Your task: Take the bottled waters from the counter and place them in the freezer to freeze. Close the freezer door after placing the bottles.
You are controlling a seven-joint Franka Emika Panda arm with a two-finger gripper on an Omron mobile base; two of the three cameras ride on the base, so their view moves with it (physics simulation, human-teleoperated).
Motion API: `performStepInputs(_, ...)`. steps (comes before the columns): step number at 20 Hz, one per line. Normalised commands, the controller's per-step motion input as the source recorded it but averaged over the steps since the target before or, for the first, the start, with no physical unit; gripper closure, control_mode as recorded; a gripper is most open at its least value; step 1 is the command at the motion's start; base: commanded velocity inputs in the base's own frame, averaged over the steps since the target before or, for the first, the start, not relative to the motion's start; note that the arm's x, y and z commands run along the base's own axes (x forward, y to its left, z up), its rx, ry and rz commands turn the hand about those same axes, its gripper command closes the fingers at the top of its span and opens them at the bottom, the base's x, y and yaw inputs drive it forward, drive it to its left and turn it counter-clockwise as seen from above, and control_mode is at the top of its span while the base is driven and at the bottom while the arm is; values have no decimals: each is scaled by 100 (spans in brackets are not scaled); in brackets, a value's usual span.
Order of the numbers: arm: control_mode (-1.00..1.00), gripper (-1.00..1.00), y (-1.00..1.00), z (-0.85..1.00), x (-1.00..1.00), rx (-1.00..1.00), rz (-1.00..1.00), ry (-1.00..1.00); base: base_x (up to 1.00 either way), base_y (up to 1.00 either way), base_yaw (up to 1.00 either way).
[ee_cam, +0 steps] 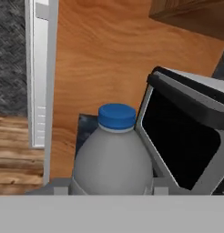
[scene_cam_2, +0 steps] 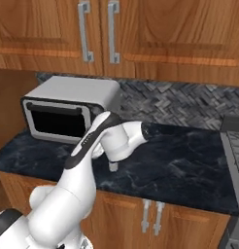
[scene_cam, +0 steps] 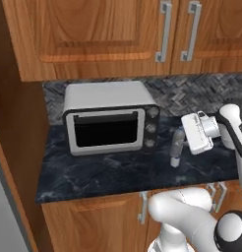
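A greyish water bottle (ee_cam: pixel 113 157) with a blue cap sits right in front of our hand camera, close up between the two finger bases. That closeness suggests our gripper (scene_cam: pixel 178 146) is closed around the bottle, holding it by its body.

From the left base view, the bottle (scene_cam: pixel 176 147) hangs upright at the gripper's tip, just right of the toaster oven (scene_cam: pixel 110 117). Its lower end appears just above the dark marbled counter (scene_cam: pixel 108 172), though we cannot tell for sure whether it is touching. We judge that the upright hold keeps the bottle steady for carrying.

From the right base view, our arm bends across the counter (scene_cam_2: pixel 184 155) and hides most of the bottle; a small pale end (scene_cam_2: pixel 113 167) pokes out below the wrist.

In the hand view, the toaster oven's black window (ee_cam: pixel 177 145) lies just to the right of the bottle. A tall pale grey panel edge (ee_cam: pixel 40 73) stands at the left, beside brown wood. We cannot tell whether it belongs to the freezer.

Wooden cabinets (scene_cam: pixel 93 34) with grey handles hang above the counter.
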Motion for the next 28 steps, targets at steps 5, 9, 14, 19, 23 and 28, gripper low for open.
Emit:
performStepInputs(5,100,100,0,0,0,0,0,0,-54,55,34)
performStepInputs(9,100,100,0,0,0,0,0,0,-54,60,49)
performStepInputs(14,100,100,0,0,0,0,0,0,-60,55,49)
performStepInputs(19,100,100,0,0,0,0,0,0,-36,66,46)
performStepInputs(23,100,100,0,0,0,0,0,0,0,84,39)
performStepInputs(28,100,100,0,0,0,0,0,0,1,88,23)
